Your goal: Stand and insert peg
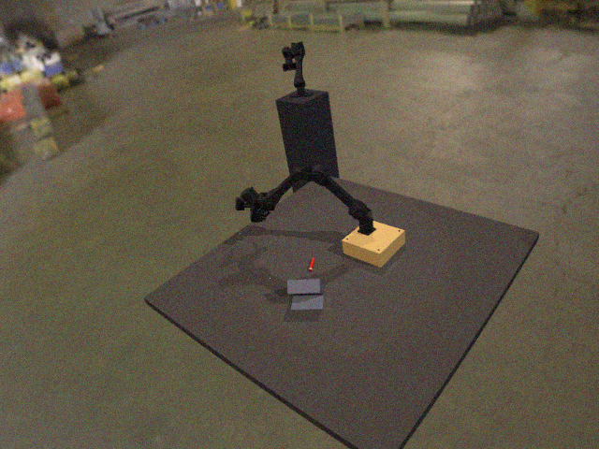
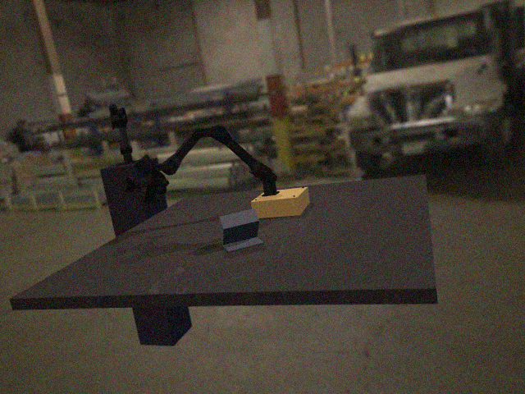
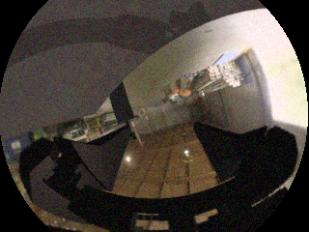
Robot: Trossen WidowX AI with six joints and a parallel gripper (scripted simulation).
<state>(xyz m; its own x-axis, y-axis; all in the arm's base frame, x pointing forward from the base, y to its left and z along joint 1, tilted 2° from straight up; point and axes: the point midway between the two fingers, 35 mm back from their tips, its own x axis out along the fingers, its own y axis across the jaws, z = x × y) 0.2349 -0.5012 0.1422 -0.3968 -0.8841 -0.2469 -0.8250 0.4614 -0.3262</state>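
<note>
The red peg (image 1: pixel 312 263) lies on the dark table (image 1: pixel 387 338), between the sloped panel and the arm's base. Its white band is at the end nearer the panel. The grey sloped panel (image 1: pixel 303 286) (image 2: pixel 239 219) stands in front of the base. Its hole does not show in any view. The peg does not show in the exterior view or the wrist view. My gripper (image 1: pixel 247 210) (image 2: pixel 139 190) (image 3: pixel 162 127) is open and empty, raised high above the table and well away from the peg and panel, off to the left in the top and exterior views.
The arm's base stands on a light wooden block (image 1: pixel 372 246) (image 2: pixel 280 203). A dark pedestal (image 1: pixel 309 135) (image 2: pixel 116 199) with a second small black arm (image 1: pixel 299 72) (image 2: pixel 122 139) stands by the table's far edge. A grey plate (image 1: pixel 307 302) (image 2: pixel 243 245) lies at the panel's foot.
</note>
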